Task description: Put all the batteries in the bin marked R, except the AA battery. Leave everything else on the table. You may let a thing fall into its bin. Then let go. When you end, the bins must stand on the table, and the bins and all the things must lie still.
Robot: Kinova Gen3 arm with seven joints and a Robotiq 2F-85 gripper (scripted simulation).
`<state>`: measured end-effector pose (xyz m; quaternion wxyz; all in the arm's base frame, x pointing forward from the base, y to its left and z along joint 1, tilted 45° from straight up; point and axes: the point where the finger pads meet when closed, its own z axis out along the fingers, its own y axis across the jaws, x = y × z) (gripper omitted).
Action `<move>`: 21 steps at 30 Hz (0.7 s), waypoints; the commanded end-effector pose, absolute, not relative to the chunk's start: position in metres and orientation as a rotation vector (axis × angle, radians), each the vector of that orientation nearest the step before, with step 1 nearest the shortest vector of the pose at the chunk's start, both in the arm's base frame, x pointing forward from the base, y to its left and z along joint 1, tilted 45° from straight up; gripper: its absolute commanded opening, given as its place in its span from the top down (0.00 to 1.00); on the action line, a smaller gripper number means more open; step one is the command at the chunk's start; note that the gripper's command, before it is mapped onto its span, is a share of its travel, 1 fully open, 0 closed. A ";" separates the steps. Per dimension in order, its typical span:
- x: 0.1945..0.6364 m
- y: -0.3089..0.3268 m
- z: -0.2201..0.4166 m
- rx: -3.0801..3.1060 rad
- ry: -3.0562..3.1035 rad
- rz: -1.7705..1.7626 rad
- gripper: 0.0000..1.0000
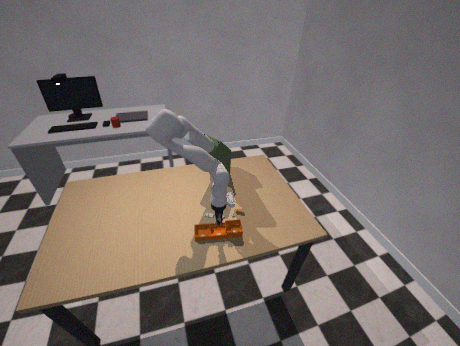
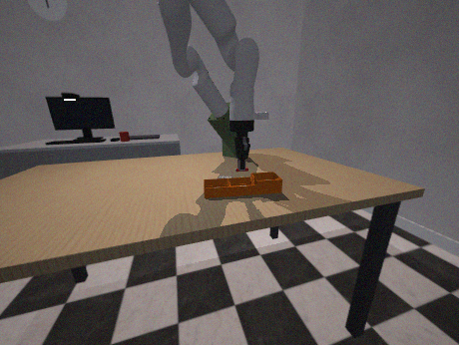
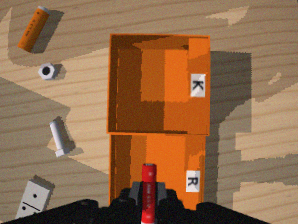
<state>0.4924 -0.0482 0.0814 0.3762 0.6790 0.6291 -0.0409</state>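
My gripper [image 3: 148, 195] is shut on a small red battery [image 3: 148, 196] and holds it above the bin marked R [image 3: 160, 169]. The bin marked K [image 3: 160, 83] adjoins it on the right in the top view; both are orange and look empty. In the top view the gripper [image 1: 219, 218] hangs over the orange bins [image 1: 218, 230]. In the exterior view the red battery [image 2: 236, 170] shows at the fingertips above the bins [image 2: 242, 184]. An orange cylindrical battery [image 3: 32, 28] lies on the table behind the right end of the bins.
A hex nut [image 3: 47, 71], a grey-white cylinder [image 3: 59, 136] and a white domino tile [image 3: 33, 197] lie on the table behind the bins. A second desk with a monitor [image 1: 70, 94] stands behind.
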 end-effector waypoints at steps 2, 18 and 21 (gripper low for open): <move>0.495 -0.049 0.085 1.744 1.596 -0.097 0.95; 0.503 -0.061 0.068 1.744 1.600 -0.093 0.95; 0.506 -0.064 0.064 1.744 1.600 -0.093 0.95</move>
